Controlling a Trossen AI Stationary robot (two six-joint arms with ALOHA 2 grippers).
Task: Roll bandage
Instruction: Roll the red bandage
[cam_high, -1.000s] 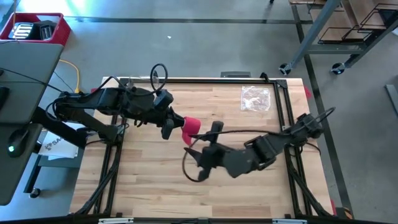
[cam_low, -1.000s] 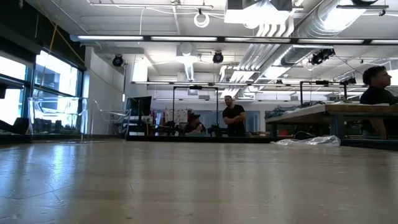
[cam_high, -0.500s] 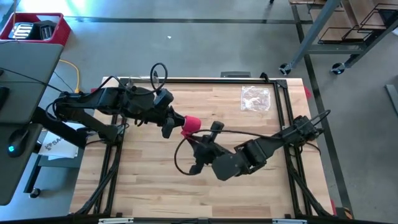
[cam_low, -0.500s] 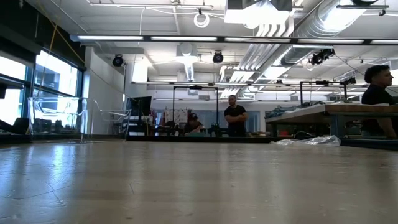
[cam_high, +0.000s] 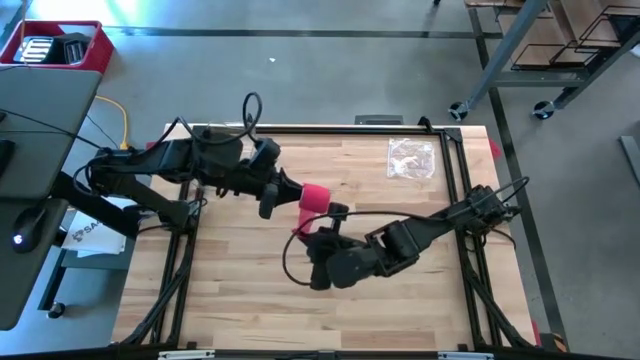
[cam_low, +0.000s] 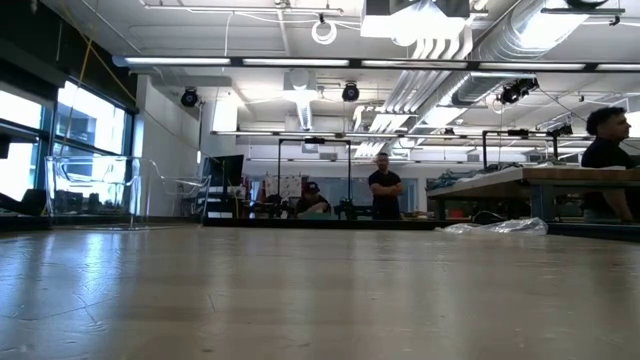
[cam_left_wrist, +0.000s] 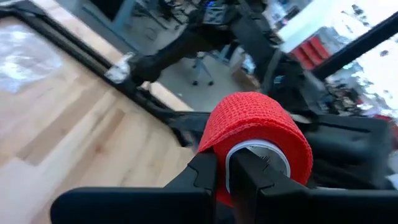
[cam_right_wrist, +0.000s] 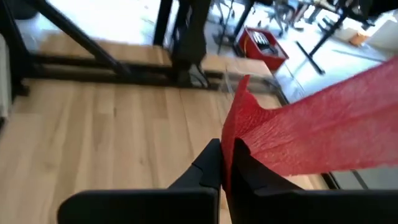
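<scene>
- Left gripper (cam_high: 291, 192), frame centre, pinches the red bandage (cam_high: 313, 197) roll.
- Right gripper (cam_high: 318, 232) just below clamps its loose strip.
- Plastic bag (cam_high: 411, 157), probably empty, upper right on table (cam_high: 240, 280).

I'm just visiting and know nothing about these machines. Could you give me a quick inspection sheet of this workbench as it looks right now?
Surface: pale wooden table in a dark frame.
Job's things: red bandage, rolled on a white core and held above the table; its loose strip stretches away from the roll.
Clutter: crinkled clear plastic bag near the far edge.
Grippers: left claw shut on the roll's wall; right claw shut on the strip.
Cables: black loops beside both arms; yellow cable on the floor.
Surroundings: red crate, people standing across the room.
</scene>
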